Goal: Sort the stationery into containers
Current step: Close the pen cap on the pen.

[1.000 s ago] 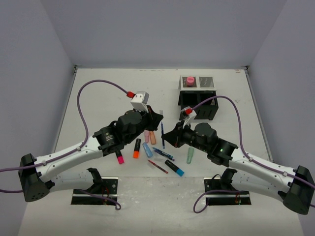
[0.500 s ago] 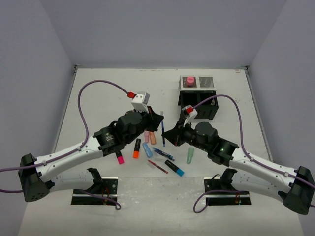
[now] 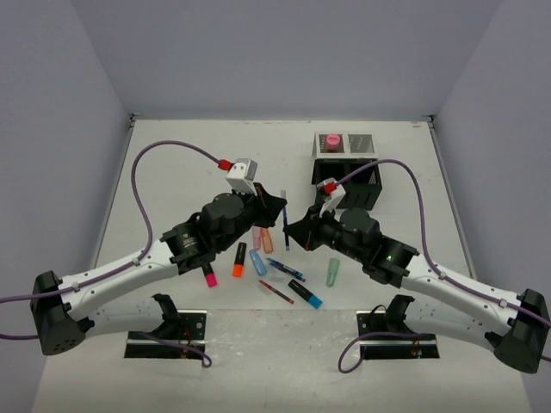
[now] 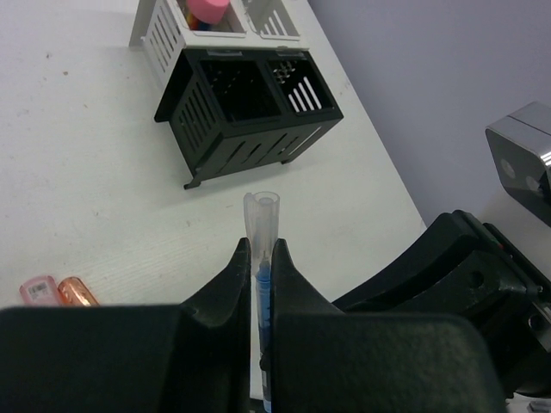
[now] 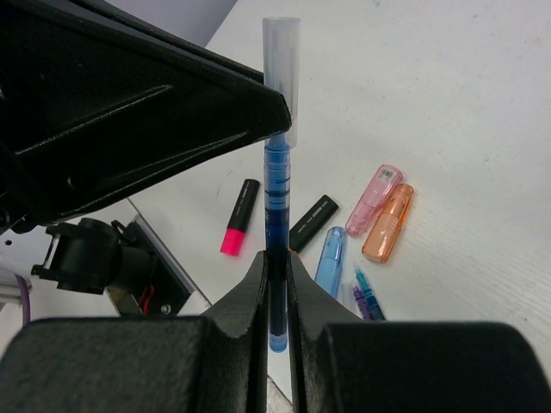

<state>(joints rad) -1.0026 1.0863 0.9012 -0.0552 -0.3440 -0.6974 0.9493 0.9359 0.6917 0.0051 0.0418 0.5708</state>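
My left gripper (image 4: 260,255) and my right gripper (image 5: 275,268) are both clamped on the same thin blue pen with a clear cap (image 3: 285,224) at centre of the top view; black and white four-compartment desk organizer (image 4: 245,148) sits upper right, apart from it.

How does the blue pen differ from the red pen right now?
The blue pen is held above the table, clamped by both the left gripper and right gripper; the red pen lies loose on it. The blue pen shows a clear cap; the red pen looks all red. Both are thin pens, outside the organizer.
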